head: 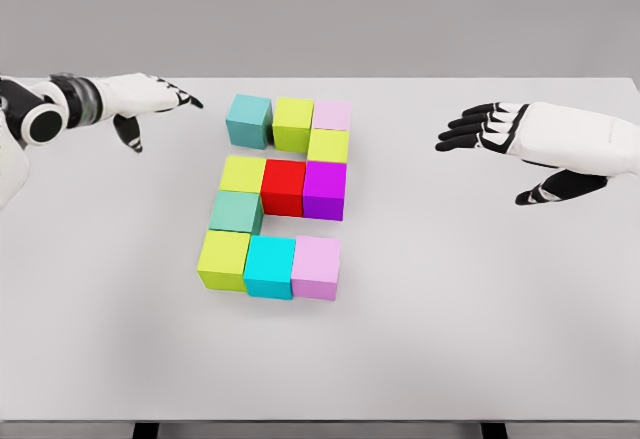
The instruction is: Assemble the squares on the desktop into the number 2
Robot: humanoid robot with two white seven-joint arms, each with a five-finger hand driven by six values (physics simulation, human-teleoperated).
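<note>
Where the head view looks down on a pale grey table, eleven coloured cubes sit grouped left of centre, forming a blocky numeral 2.

The top row, toward twelve o'clock, runs teal cube, yellow-green cube, pale pink cube, only the last two touching. Just below the pink one, at its six o'clock, sits a second yellow-green cube.

The middle row runs a yellow-green block, red cube, purple cube, side by side. At six o'clock from that row's left end is a sea-green cube.

The bottom row, toward six o'clock, runs a lime cube, cyan cube, lilac cube, touching one another.

There are no containers on the table; nothing holds the cubes.

The left hand is at ten o'clock from the cubes, well apart from them, its dark fingers extended toward the teal cube and its thumb hanging down, holding nothing.

The right hand is at three o'clock, well apart from the cubes, its fingers spread and pointing left, thumb lowered, holding nothing.
</note>
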